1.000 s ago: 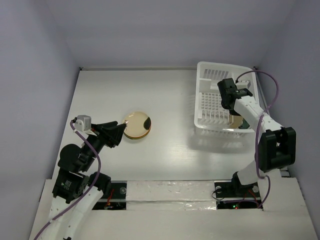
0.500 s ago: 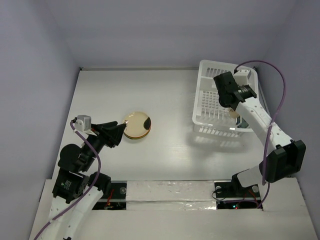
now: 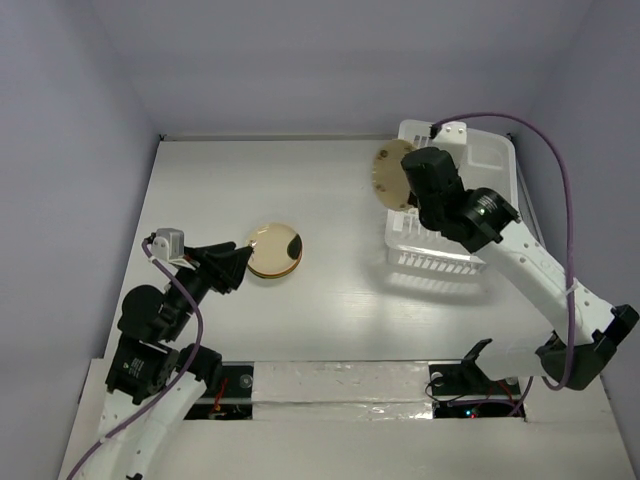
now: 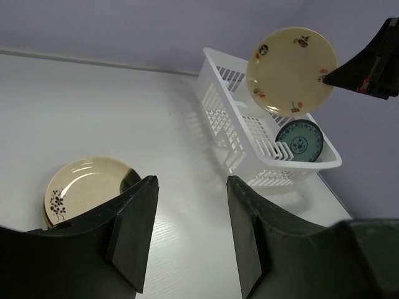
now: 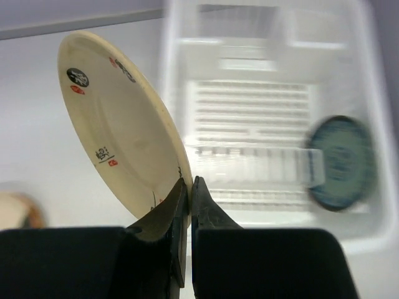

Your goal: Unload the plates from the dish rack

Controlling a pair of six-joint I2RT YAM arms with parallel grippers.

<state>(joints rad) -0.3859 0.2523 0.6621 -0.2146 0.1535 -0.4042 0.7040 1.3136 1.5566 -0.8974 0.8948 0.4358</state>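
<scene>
My right gripper (image 3: 407,190) (image 5: 189,182) is shut on the rim of a cream plate (image 3: 388,175) (image 5: 118,118) (image 4: 292,61) with small red and black marks. It holds the plate on edge in the air, above the left side of the white dish rack (image 3: 497,158) (image 4: 212,81) (image 5: 249,106). A patterned teal plate (image 4: 300,141) (image 5: 340,162) stands upright in the rack. My left gripper (image 3: 236,267) (image 4: 190,180) hovers open and empty just left of a stack of plates (image 3: 274,249) (image 4: 81,187) on the table, a cream flowered one on top.
The white table (image 3: 330,200) is closed in by grey walls at the back and sides. The right arm's purple cable (image 3: 560,200) arcs over the rack's right end. The arm bases sit at the near edge.
The right arm has lifted the cream plate up out of the rack and swung it left. The left arm has not moved.
</scene>
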